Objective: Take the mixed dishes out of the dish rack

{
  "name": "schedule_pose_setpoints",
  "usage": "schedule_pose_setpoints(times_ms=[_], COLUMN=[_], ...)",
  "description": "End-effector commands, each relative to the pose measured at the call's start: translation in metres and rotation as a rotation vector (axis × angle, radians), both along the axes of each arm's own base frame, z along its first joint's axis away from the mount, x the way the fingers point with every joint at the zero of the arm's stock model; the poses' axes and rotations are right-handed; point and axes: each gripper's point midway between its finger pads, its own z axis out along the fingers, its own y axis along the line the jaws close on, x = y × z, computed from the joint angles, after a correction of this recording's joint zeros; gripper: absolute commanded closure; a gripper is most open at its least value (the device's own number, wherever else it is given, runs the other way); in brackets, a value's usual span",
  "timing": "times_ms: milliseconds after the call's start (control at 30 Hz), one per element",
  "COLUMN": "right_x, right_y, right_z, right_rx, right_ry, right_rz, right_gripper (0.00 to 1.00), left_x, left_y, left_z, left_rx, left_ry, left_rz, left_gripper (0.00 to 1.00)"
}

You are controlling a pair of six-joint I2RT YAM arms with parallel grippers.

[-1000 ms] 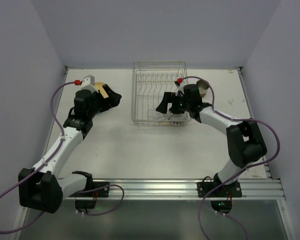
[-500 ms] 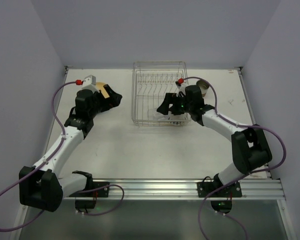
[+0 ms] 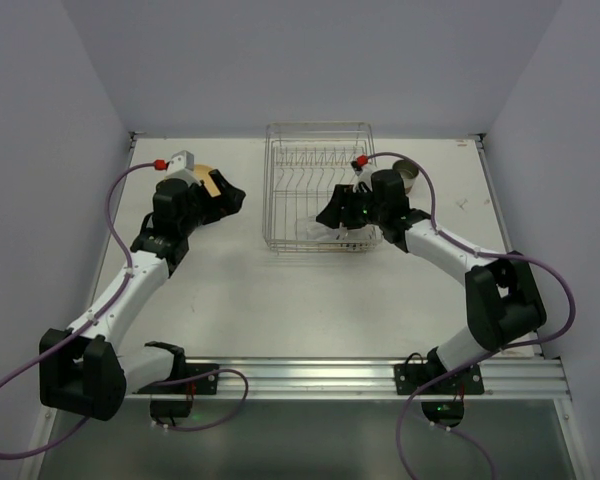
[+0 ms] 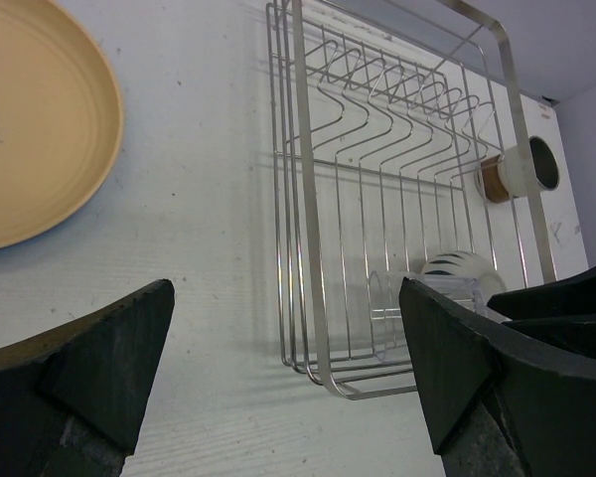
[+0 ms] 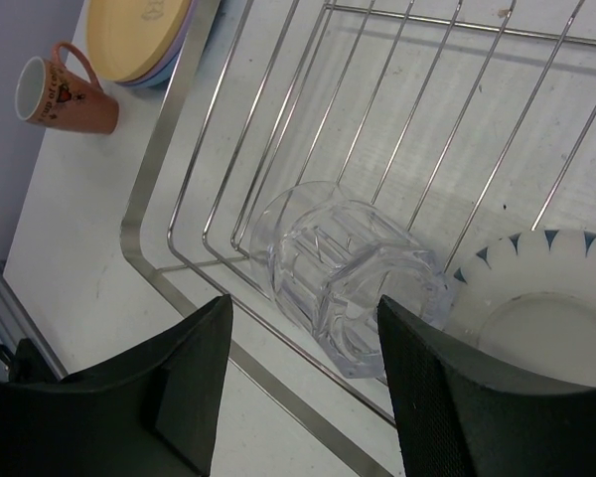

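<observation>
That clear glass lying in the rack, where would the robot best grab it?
Probably across its faceted wall, mid-length, coming down from above. The clear glass lies on its side on the dish rack wires, with the white plate close at one end. The partly closed right gripper hangs over it.

R fingers black; btwn them the glass is clear w/ vertical ribs. Just right of it, white plate w/ dark blue-green triangles round rim. Under both, dish rack is silver wire. Far left of R hand: mug salmon-pink, white inside, dark red print; plate stack yellow-orange on top, blue-purple edge under. L fingers black. Ahead-right of L hand, brown-based cup w/ pale rim. Table white.
</observation>
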Motion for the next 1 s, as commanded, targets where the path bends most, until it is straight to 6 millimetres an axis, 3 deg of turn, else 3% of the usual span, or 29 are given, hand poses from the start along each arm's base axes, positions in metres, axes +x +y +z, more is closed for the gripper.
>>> schedule_pose_setpoints(times_ms=[0,267,467,733,833,967], right_x=[-0.001,-0.016,-0.042,-0.047,-0.040,-0.022], right_y=[0.009,0.036,0.064,0.055,0.049,0.035], right_z=[0.013,0.016,0.036,0.055,0.051,0.036], right_rx=[0.026,0.019,0.112,0.127,0.091,-0.006], right_ry=[-0.036,-0.046,-0.066,-0.165,-0.169,-0.142], right_rz=[0.041,0.127,0.304,0.283,0.231,0.122], right_gripper=[0.38,0.38,0.37,0.30,0.18,0.12], left_x=[0.005,0.006,0.007,0.008,0.008,0.008], left_y=[-0.004,-0.002,-0.001,-0.001,-0.001,-0.001], left_z=[0.011,0.010,0.005,0.005,0.005,0.007], left_rx=[0.013,0.019,0.029,0.034,0.034,0.034], left_ry=[-0.050,-0.050,-0.040,-0.037,-0.037,-0.041], left_rz=[-0.015,-0.007,-0.004,-0.002,-0.002,-0.001], left_gripper=[0.00,0.00,0.00,0.00,0.00,0.00])
